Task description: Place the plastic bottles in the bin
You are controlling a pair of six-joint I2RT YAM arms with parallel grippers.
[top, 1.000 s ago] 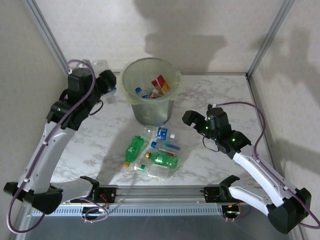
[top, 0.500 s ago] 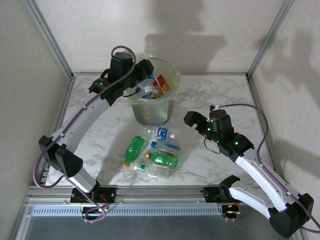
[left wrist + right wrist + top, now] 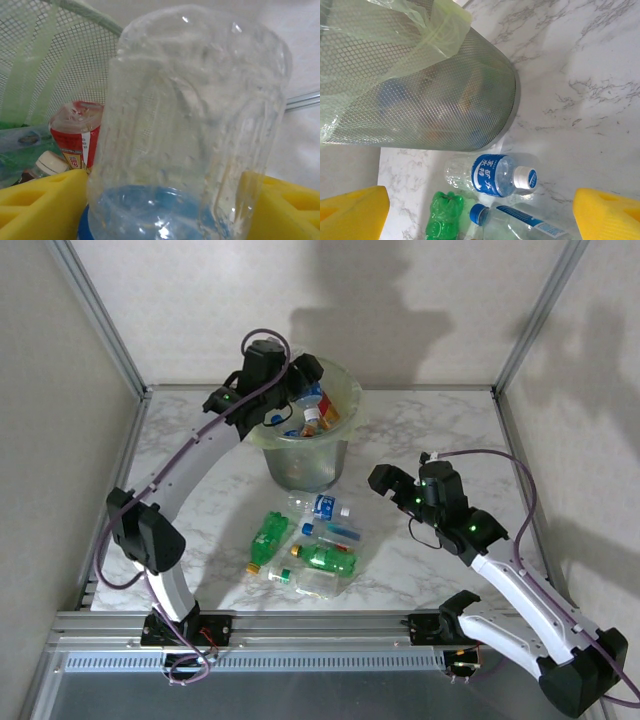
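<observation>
Top external view puts the bin (image 3: 300, 462) directly under the left gripper (image 3: 303, 378), so the drop looks best done by spreading the jaws fully over the bin's middle, so that the clear bottle (image 3: 190, 115) falls inside and misses the rim. That bottle stands between the yellow pads (image 3: 40, 205), above the bin's inside, though whether they clamp it or stand clear I cannot tell. Beside the bin the right gripper (image 3: 383, 480) gapes wide and empty, the loose bottles (image 3: 310, 545) lying just in front of the bin.
</observation>
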